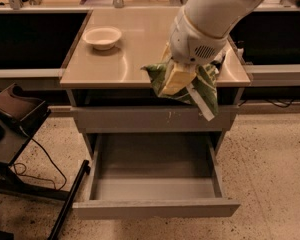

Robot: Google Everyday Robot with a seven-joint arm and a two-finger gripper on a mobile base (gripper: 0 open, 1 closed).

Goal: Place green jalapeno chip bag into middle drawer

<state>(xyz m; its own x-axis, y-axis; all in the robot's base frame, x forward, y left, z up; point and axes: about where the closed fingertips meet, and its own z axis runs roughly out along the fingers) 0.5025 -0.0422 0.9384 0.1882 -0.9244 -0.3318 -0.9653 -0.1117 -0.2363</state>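
Note:
My gripper (pixel 177 80) hangs from the white arm over the front edge of the counter and is shut on the green jalapeno chip bag (pixel 206 85). The crumpled green bag hangs around the yellowish fingers (pixel 174 79), its white edge strip pointing down to the right. Below it the middle drawer (pixel 155 189) is pulled wide open, with a bare grey floor and a plain flat front. The bag hangs in the air above the drawer's back part, in front of the shut upper drawer front.
A white bowl (pixel 102 36) sits on the tan counter (pixel 125 59) at the back left. The shut upper drawer front (pixel 150 119) has small white marks. A black stand with cables (pixel 15 134) is on the floor to the left.

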